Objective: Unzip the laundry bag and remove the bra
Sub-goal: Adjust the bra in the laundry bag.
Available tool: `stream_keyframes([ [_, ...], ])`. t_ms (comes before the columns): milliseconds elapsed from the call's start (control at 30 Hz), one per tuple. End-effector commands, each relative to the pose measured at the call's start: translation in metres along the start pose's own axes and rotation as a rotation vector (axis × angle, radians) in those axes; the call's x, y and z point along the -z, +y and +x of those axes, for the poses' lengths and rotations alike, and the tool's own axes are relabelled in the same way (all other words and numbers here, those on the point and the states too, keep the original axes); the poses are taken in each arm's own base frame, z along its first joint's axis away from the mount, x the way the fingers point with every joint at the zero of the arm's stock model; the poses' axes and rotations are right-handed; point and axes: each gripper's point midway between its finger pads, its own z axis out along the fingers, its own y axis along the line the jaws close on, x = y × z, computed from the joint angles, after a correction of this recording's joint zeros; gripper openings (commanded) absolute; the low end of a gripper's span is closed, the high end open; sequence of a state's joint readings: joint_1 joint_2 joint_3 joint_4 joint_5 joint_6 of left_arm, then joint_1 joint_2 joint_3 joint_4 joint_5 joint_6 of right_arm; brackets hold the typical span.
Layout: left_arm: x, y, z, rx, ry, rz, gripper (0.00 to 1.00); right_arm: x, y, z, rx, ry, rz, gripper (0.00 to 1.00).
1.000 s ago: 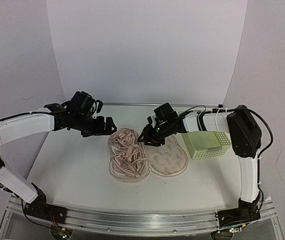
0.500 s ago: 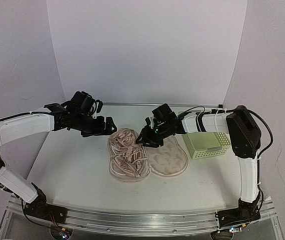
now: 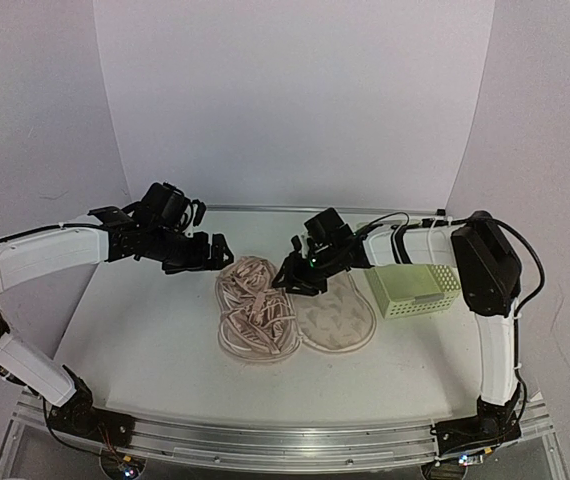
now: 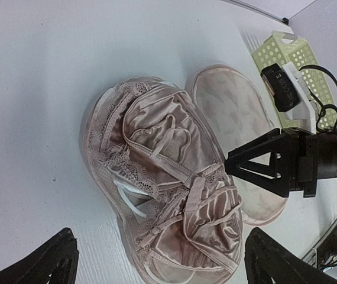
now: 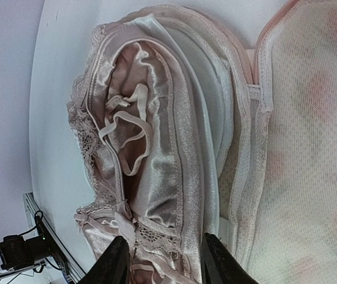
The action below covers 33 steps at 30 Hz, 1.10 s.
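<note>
1. Where both arms reach out from the near edge, a white table (image 3: 135,340) carries everything.
2. Near the table's middle lies the laundry bag (image 3: 340,325), unzipped and spread flat like an open book. Its right half is thrown over to the right and shows pale mesh with faint reddish prints and a pinkish rim. Its left half lies under the garment. The two halves meet along a seam running from near to far.
3. On the bag's left half rests the bra (image 3: 255,310), pale pink-beige satin with lace edging and thin straps. It is bunched in soft folds and covers that half almost to the rim.
4. Just right of the bag's far end stands a pale-green perforated basket (image 3: 415,290), close beside the open flap.
5. Above the table, just left of the bag's far end, hovers the left gripper (image 3: 210,255). Its jaws are spread wide with nothing between them. Its wrist view looks down on the bra, one fingertip in each lower corner.
6. Over the far part of the bag, about where the bra meets the open flap, hangs the right gripper (image 3: 290,278). Its jaws are parted roughly halfway and clamp nothing. In its wrist view the fingertips (image 5: 115,263) frame the bra's lace edge; whether they touch the fabric cannot be told.
</note>
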<state>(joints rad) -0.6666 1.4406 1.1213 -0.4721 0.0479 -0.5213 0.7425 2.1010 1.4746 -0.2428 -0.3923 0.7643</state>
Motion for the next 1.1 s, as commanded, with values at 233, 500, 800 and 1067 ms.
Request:
stream_keyframes([
  [233,0.012,-0.003,-0.015,-0.009,-0.064,0.011,0.98,-0.004,0.014,-0.008,0.02,-0.021,-0.037,0.43],
  [500,0.012,-0.003,-0.015,-0.009,-0.062,0.011,0.98,-0.003,0.025,-0.006,0.038,-0.014,-0.059,0.38],
  [800,0.012,-0.003,-0.014,-0.008,-0.062,0.015,0.98,-0.008,0.031,-0.002,0.041,-0.001,-0.071,0.34],
  [1067,0.016,-0.004,-0.014,-0.005,-0.069,0.019,0.98,-0.022,0.034,-0.001,0.012,0.018,-0.109,0.34],
])
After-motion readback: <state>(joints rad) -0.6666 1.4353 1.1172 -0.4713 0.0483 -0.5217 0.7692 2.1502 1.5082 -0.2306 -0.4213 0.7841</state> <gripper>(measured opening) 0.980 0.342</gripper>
